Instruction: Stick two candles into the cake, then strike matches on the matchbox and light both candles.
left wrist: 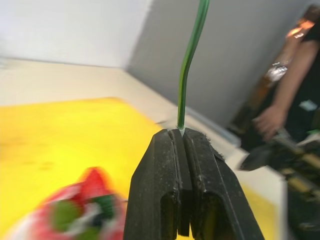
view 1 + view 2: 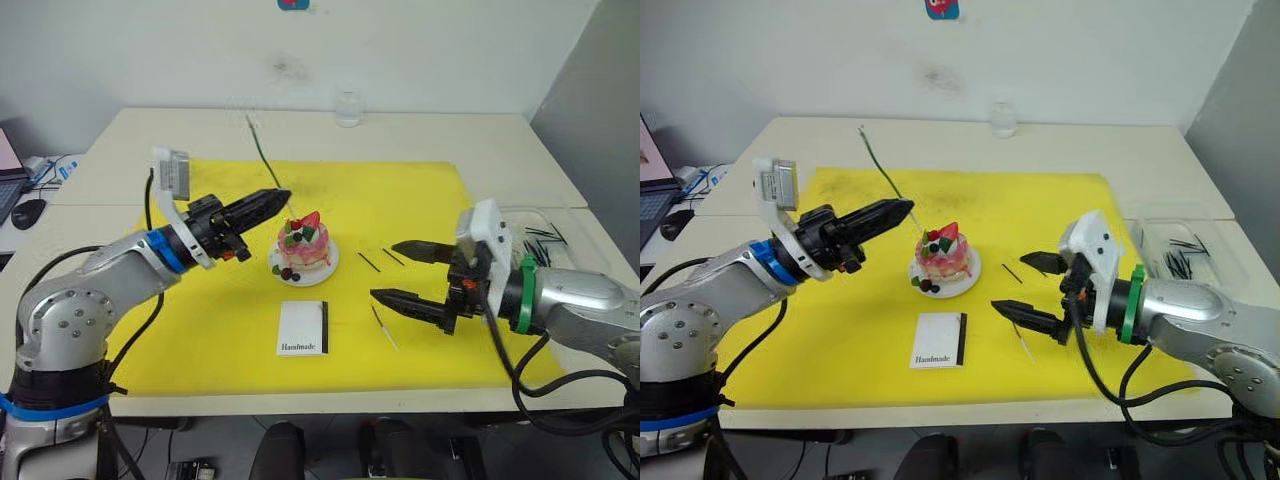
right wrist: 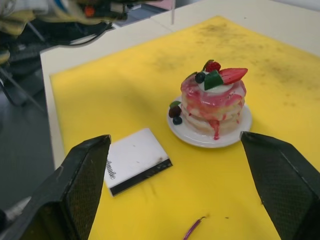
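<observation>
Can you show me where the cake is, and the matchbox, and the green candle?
cake [image 3: 214, 102], right wrist view, on its pink frosted side.
matchbox [image 2: 302, 328], left eye view, on its white top face.
green candle [image 1: 189, 60], left wrist view, on its stem above the shut fingers.

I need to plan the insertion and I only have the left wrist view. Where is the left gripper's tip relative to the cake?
Observer: The left gripper hangs just to the robot's left of the cake, a little above its top. The green candle it holds is not in the cake.
Operator: Which way does the candle point?
Observer: Up and toward the back of the table, away from the cake.
Operator: Is the right gripper in the way?
Observer: No. The right gripper is open above the yellow mat, on the cake's right and apart from it.
Operator: And the matchbox?
Observer: The matchbox lies flat on the mat in front of the cake, nearer the robot.
</observation>
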You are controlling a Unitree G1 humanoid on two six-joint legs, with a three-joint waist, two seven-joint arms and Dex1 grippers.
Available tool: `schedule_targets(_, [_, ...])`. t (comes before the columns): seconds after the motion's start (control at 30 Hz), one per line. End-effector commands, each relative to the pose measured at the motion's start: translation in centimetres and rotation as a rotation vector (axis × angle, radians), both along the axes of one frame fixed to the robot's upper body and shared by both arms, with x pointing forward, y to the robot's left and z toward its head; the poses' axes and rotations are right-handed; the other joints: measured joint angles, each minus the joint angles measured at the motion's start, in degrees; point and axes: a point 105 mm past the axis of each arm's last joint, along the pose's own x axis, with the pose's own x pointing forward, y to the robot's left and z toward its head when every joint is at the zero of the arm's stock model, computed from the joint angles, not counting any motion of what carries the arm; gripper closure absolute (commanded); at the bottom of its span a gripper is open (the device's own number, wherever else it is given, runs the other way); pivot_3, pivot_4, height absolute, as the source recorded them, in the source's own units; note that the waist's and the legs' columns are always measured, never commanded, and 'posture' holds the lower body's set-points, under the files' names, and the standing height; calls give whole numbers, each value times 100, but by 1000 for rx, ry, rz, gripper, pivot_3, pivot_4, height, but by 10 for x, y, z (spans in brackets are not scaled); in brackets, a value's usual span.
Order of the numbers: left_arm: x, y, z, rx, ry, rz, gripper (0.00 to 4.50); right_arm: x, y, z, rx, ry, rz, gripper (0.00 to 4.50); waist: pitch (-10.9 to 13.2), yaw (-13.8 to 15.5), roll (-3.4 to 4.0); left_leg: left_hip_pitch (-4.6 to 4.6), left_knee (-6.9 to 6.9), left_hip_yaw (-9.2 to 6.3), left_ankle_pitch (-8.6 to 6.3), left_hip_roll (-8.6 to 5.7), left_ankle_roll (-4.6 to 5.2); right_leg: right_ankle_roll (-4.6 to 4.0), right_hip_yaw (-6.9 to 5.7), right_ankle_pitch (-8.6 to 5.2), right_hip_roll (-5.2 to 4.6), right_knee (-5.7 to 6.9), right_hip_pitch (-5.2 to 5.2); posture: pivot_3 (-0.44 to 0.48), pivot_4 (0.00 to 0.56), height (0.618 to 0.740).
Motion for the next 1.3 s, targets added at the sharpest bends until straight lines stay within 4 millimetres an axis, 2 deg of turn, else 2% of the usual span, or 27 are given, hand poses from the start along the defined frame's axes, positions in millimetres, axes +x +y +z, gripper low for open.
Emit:
schedule_targets(0.03, [11, 9, -12, 75, -56, 43, 4500, 0, 8, 7, -5, -88, 39, 182, 0, 3, 0, -4, 0, 0, 0, 1, 0, 0, 0, 0, -6, -6, -1, 0, 150, 740])
schedule_targets(0.2, [23, 6, -30, 105, -70, 42, 4500, 0, 15, 5, -8, -106, 54, 182, 0, 4, -1, -48, 4, -2, 0, 3, 0, 2, -4, 1, -8, -11, -34, 0, 150, 740])
schedule_targets(0.43, [33, 6, -42, 133, -76, 41, 4500, -2, 18, 1, -10, -107, 58, 182, 0, 0, -2, -81, 12, -2, 1, 4, 0, 2, -3, 1, -7, 15, -76, 0, 150, 740])
schedule_targets(0.67, [36, 8, -45, 142, -81, 47, 4500, -3, 18, -1, -14, -102, 57, 182, 0, -5, -2, -79, 14, -2, 1, 4, 0, 2, -5, 2, -5, 21, -75, 0, 150, 740])
schedule_targets(1.0, [34, 17, -37, 116, -72, 61, 4500, -4, 20, -4, -14, -97, 63, 182, 0, -6, -2, -79, 16, -3, 1, 4, 0, 2, -4, 2, -5, 24, -75, 0, 150, 740])
schedule_targets(1.3, [34, 8, -40, 104, -77, 57, 4500, -5, 20, -4, -17, -95, 70, 182, 0, -5, -2, -79, 19, -3, 1, 3, 0, 3, -5, 3, -5, 25, -74, 0, 150, 740])
